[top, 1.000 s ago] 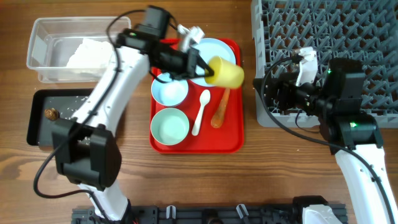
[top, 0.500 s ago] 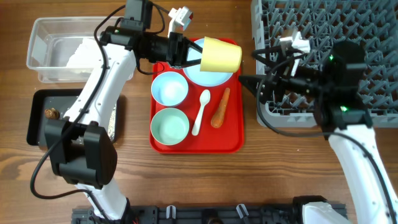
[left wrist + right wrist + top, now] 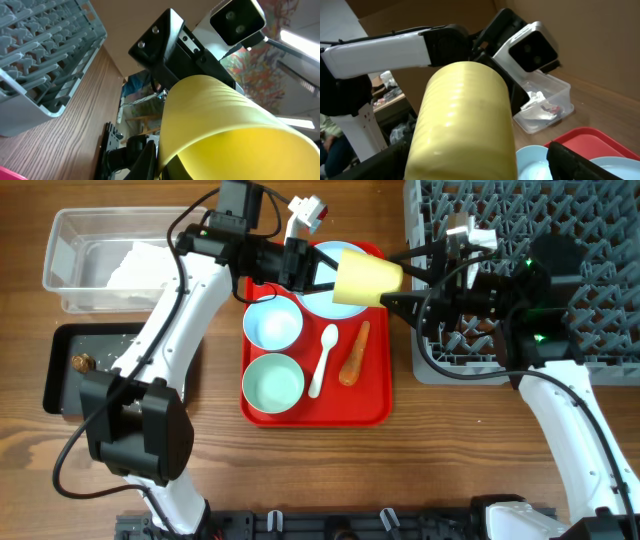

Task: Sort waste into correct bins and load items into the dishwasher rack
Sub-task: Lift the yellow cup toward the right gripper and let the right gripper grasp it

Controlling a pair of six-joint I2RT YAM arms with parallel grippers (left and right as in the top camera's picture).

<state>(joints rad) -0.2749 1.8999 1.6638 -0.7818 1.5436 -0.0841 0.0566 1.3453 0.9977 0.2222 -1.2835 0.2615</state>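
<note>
The small yellow cup (image 3: 367, 278) has swung toward 3 o'clock. The left tool (image 3: 325, 275) grasps it above the red tray (image 3: 375, 405), axis 9-to-3. Its far end sits inside the right tool (image 3: 405, 280), which is spread wide.

yellow cup (image 3: 366, 280) blocks path over red tray (image 3: 376, 398); rack (image 3: 570, 205) pegs crowd rt side

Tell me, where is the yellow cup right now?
In the overhead view, the yellow cup is up in the air, held by the left hand over the red tray's top right corner, just left of the dishwasher rack.
</note>
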